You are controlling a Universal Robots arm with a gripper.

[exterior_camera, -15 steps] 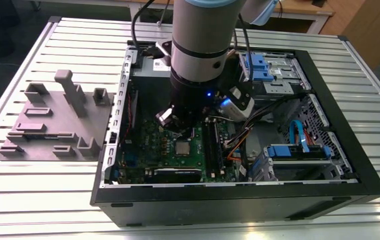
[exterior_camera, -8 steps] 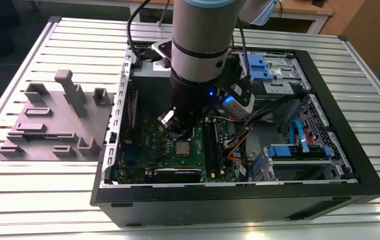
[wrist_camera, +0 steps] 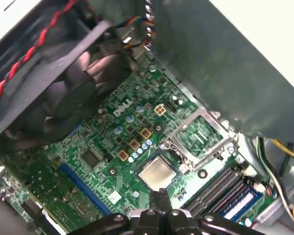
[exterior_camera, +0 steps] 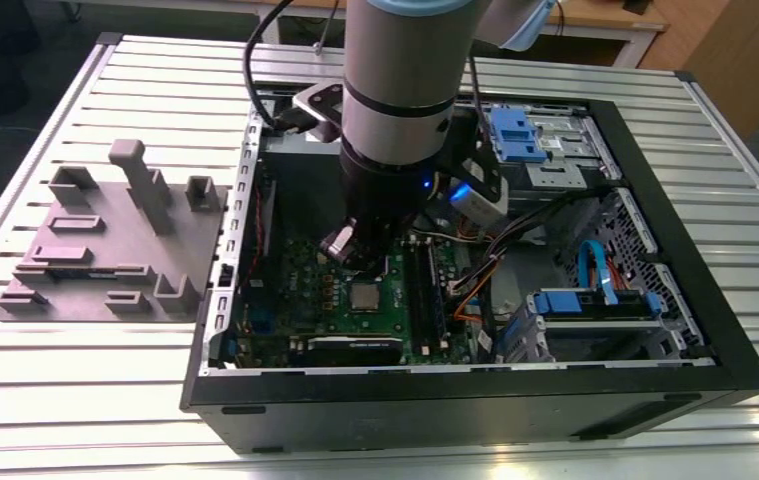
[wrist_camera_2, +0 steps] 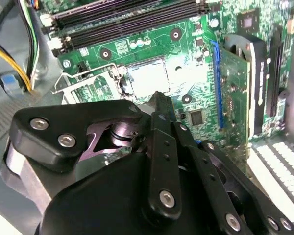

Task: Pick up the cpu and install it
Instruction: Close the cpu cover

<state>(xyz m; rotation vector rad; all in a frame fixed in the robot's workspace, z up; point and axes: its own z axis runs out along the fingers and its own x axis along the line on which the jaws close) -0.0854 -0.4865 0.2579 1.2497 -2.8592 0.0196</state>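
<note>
The cpu [exterior_camera: 366, 295] is a small pale silver square lying flat in the socket on the green motherboard [exterior_camera: 292, 300], inside the open computer case. In both wrist views the cpu [wrist_camera: 158, 172] [wrist_camera_2: 148, 78] sits in the socket, with the metal socket bracket [wrist_camera: 201, 132] [wrist_camera_2: 83, 88] swung open beside it. My gripper [exterior_camera: 363, 270] [wrist_camera: 160, 195] [wrist_camera_2: 159, 100] hangs just above the chip. Its dark fingers are pressed together, shut, with nothing between them, and do not touch the chip.
A grey-mauve block with upright posts [exterior_camera: 112, 245] stands on the slatted table at the exterior view's left. The black case wall [exterior_camera: 486, 400] rings the board. Memory slots [wrist_camera: 220, 188], an expansion card [exterior_camera: 352, 350], cables [exterior_camera: 493, 265] and blue drive clips [exterior_camera: 593, 300] crowd around the socket.
</note>
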